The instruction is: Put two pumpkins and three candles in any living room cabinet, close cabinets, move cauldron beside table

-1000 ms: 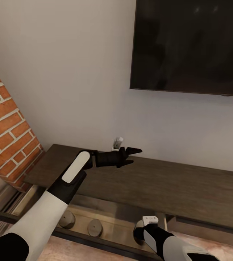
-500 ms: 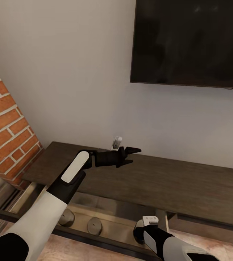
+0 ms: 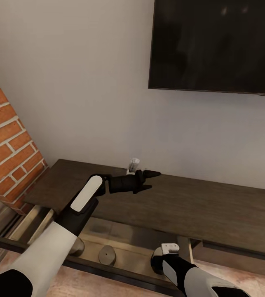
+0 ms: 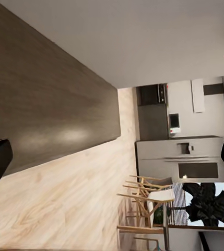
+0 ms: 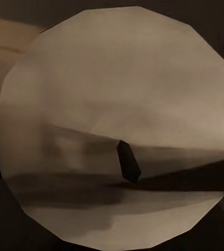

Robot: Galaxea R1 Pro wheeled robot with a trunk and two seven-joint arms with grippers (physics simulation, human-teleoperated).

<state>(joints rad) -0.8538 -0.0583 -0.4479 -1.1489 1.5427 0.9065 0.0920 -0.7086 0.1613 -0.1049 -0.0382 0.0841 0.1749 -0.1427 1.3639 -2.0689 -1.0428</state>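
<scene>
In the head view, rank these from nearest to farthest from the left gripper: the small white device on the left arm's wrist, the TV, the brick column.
1. Small white device: just behind the left gripper, mounted on the left arm's wrist.
2. Brick column: off to the left, past the cabinet's end.
3. TV: high on the wall, up and right.

Right gripper: fingers hidden below the wrist in the head view.
Television (image 3: 216, 45): cut off at top and right edges.
Candle (image 5: 114, 128): fills the right wrist view, rim clipped.
Drawer candles (image 3: 107, 254): one half behind the left arm.
</scene>
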